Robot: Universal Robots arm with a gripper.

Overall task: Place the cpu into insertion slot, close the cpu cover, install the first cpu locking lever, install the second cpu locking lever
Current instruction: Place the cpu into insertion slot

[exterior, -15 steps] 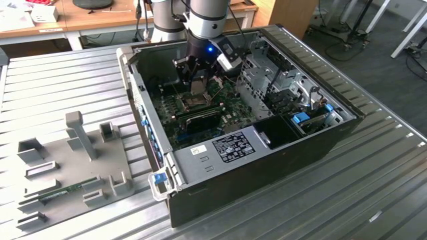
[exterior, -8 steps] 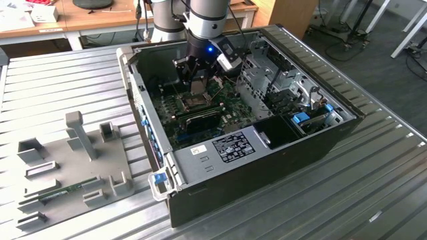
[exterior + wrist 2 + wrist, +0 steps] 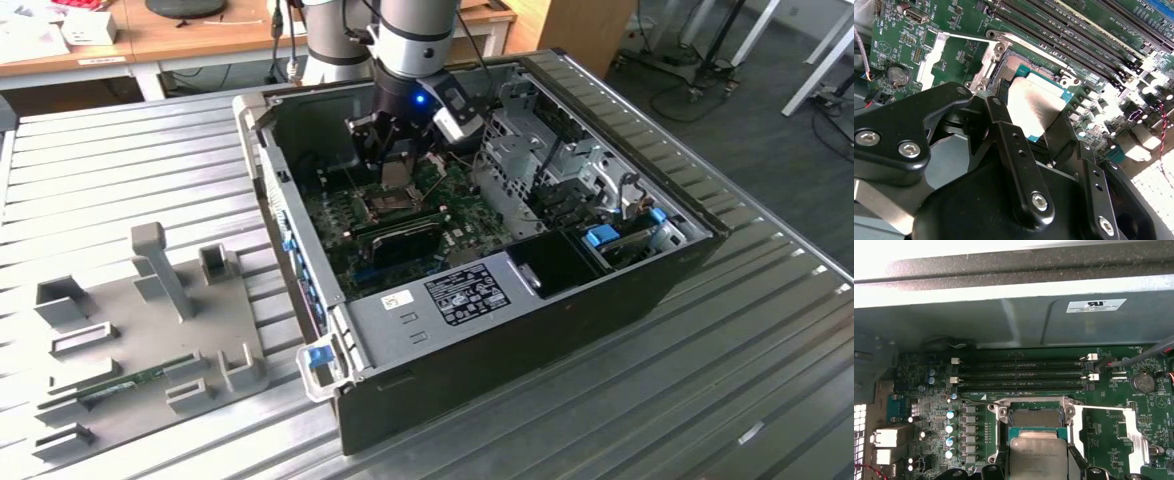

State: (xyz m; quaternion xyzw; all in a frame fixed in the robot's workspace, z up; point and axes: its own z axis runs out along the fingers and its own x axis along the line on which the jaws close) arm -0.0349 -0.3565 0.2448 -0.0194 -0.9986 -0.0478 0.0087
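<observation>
Grey metal cpu (image 3: 1036, 107) gripped between black jaws, close by insertion slot (image 3: 1035, 417), long memory slots (image 3: 1021, 375) just beside

The gripper (image 3: 396, 168) holds the cpu (image 3: 398, 175); the insertion slot (image 3: 390, 206) lies just at its six o'clock. Both sit inside the computer case (image 3: 534, 330).

A ribbed, silvery sheet-metal surface (image 3: 694, 380) is spreading out below and around the gripper (image 3: 398, 172), catching pale light along its ridges. Beyond the gripper a light brown wooden desk (image 3: 200, 40) is standing. Well off to the exterior view's right of the gripper, dark grey floor (image 3: 747, 110) is showing.
</observation>
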